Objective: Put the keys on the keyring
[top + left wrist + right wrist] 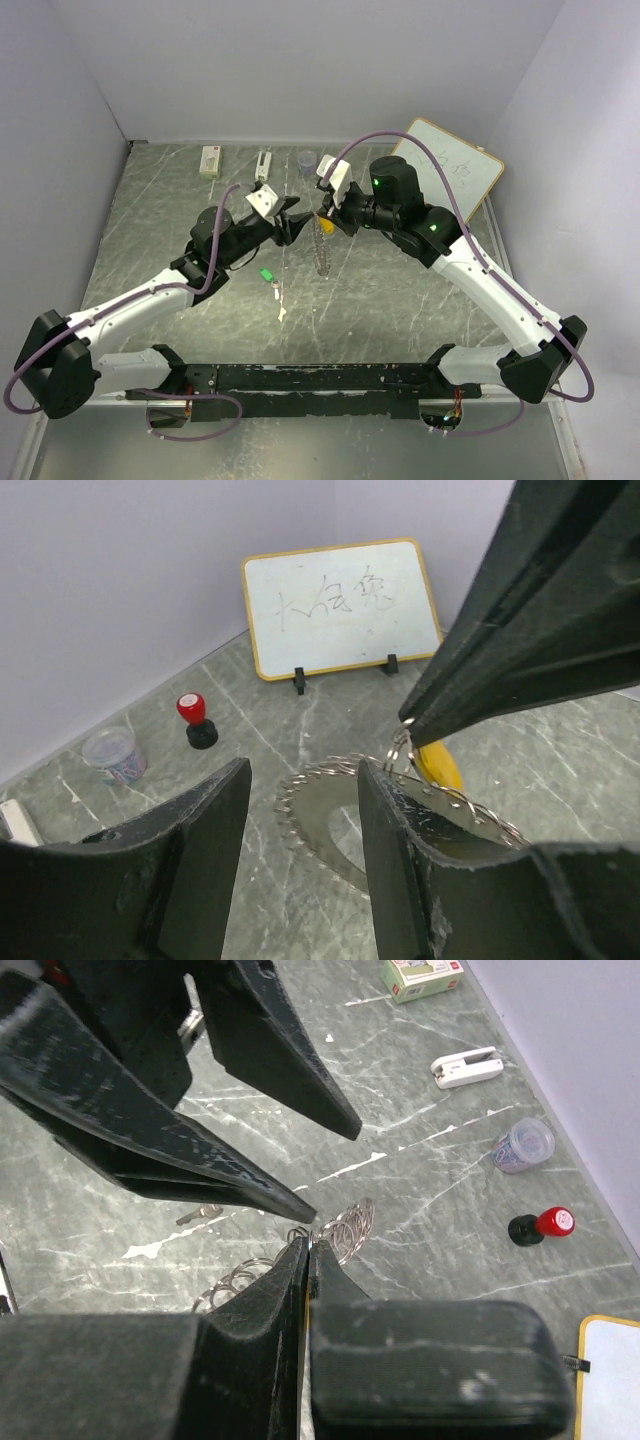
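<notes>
The keyring (318, 818), a large flat silver ring with a ridged rim, stands on edge above the table between the two grippers; from above it shows edge-on (322, 250). My right gripper (308, 1247) is shut on the ring's top rim (345, 1228) just above the yellow-orange key, next to a small wire loop. My left gripper (300, 830) is open, and the ring's edge sits between its fingers, against the right finger (395, 850). The green key (267, 274) lies on the table below the left gripper.
A whiteboard (450, 165) leans at the back right. A red-capped black knob (197, 720) and a small clear cup (110, 755) stand near the back wall. A white box (209, 160) and a white clip (263, 163) lie at the back left.
</notes>
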Tool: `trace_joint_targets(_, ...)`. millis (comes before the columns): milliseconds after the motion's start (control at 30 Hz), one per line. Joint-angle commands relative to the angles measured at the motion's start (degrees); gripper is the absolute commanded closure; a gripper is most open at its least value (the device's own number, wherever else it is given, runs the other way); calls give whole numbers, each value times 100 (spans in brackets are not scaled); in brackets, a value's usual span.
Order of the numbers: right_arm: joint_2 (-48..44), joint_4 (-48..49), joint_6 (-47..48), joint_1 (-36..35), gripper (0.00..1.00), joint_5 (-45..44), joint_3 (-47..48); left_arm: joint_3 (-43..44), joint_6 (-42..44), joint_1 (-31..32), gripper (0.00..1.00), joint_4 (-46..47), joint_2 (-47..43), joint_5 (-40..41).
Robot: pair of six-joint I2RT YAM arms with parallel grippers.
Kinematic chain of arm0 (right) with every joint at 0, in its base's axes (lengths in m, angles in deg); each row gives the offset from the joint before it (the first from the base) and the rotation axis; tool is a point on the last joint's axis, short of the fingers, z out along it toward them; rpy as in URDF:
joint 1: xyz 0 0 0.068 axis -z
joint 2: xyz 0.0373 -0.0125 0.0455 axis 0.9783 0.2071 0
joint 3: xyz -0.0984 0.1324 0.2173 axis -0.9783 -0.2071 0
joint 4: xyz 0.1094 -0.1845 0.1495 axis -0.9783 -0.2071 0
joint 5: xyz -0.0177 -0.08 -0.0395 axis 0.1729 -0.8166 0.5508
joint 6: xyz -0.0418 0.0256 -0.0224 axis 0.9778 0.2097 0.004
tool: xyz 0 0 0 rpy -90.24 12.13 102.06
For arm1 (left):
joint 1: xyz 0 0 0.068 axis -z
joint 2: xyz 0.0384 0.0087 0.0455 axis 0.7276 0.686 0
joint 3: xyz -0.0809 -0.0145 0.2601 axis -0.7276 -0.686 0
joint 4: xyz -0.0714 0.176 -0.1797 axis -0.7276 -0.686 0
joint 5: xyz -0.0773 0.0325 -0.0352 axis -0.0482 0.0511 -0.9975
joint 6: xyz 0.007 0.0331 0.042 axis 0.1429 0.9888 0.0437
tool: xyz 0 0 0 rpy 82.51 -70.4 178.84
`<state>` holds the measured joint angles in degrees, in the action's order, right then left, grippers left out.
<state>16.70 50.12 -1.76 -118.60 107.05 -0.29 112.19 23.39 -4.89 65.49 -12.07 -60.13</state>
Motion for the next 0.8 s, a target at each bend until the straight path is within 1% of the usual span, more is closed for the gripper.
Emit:
trace_joint_targets(0,-89,83,36,15,100,6,68,-158,-176,-18,42,251,-379,-409)
trace_joint_targets(233,-51,72,26,16,100,25,106,-264,-148,-8,42,56,-593,-466)
trace_joint_targets(400,-12,39,36,20,100,77,170,-352,-6,-6,40,71,-697,-723)
trace_joint_targets(567,22,-11,51,24,100,123,224,-356,197,-11,39,37,-651,-923)
trace_joint_targets(767,28,-18,50,17,100,167,218,-260,307,-6,39,68,-457,-1062)
